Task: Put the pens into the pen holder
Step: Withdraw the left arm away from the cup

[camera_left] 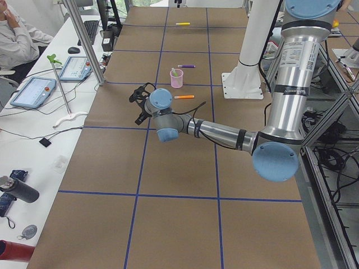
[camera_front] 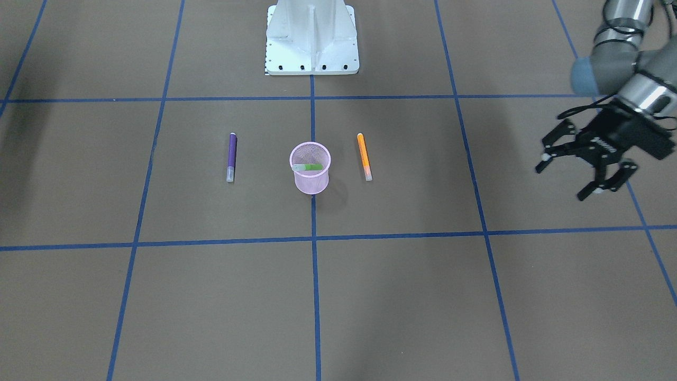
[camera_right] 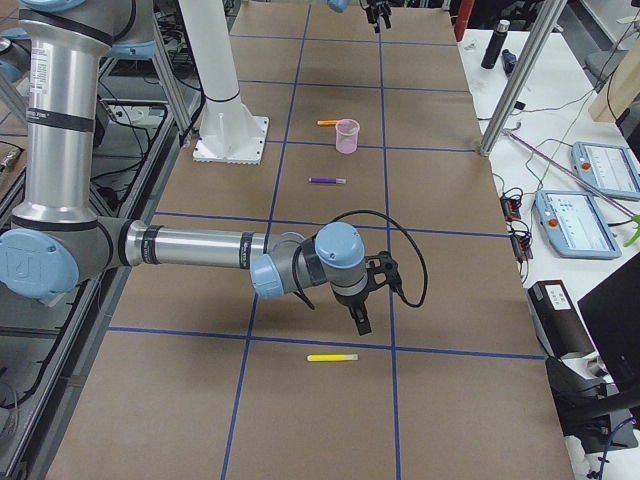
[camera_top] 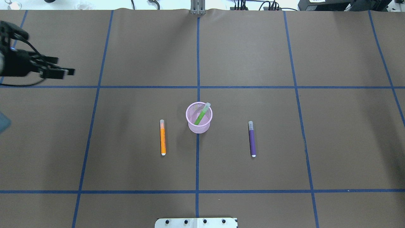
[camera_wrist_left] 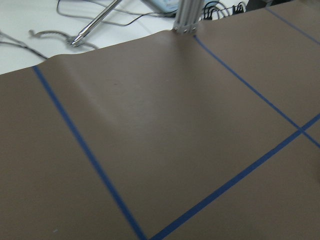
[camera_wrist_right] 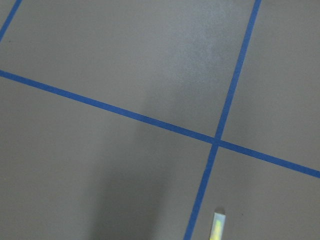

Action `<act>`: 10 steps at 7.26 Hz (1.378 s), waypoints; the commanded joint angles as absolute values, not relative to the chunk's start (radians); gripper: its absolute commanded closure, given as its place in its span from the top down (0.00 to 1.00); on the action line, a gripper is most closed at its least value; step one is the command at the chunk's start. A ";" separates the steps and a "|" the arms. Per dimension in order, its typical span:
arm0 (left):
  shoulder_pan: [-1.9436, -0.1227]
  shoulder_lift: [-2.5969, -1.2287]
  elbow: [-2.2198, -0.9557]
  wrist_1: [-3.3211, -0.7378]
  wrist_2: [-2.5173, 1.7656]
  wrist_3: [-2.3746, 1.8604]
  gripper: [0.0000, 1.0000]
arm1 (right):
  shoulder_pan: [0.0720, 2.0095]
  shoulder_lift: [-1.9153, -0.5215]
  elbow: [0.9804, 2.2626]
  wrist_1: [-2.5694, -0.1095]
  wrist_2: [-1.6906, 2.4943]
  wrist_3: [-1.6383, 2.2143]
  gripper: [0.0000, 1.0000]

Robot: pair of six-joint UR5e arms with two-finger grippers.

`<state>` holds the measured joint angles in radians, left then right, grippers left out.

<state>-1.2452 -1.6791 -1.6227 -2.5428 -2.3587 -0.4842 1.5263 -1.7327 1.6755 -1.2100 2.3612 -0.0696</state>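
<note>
The pen holder point(camera_top: 196, 128) stands mid-table with a green pen point(camera_top: 200, 116) leaning inside. The orange pen point(camera_top: 162, 137) lies on the robot's left of it and the purple pen point(camera_top: 252, 139) on the right, both pointing away from the robot. The left gripper point(camera_front: 561, 182), fingers spread and empty, hangs well apart on the orange pen's side, so it is likely the nearer arm. The right gripper point(camera_right: 360, 315) hovers near the yellow pen point(camera_right: 332, 357); its fingers are apart
</note>
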 commanded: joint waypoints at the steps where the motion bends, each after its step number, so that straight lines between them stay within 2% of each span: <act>1: -1.480 -1.632 -1.628 -2.179 -2.500 -0.091 1.00 | 1.537 -1.787 1.623 -1.206 2.353 -0.110 1.00; 2: -1.533 -1.631 -1.629 -2.049 -2.493 0.034 1.00 | 1.537 -1.789 1.573 -1.174 2.350 -0.100 0.99; 5: -1.571 -1.536 -1.704 -2.037 -2.493 0.086 1.00 | 1.441 -1.757 1.404 -0.796 2.259 0.253 0.97; 7: -1.571 -1.485 -1.752 -2.037 -2.493 0.086 1.00 | 1.350 -1.672 1.309 -0.726 2.217 0.369 0.95; 10: -1.569 -1.470 -1.756 -2.037 -2.490 0.086 1.00 | 1.276 -1.670 1.302 -0.698 2.209 0.405 0.78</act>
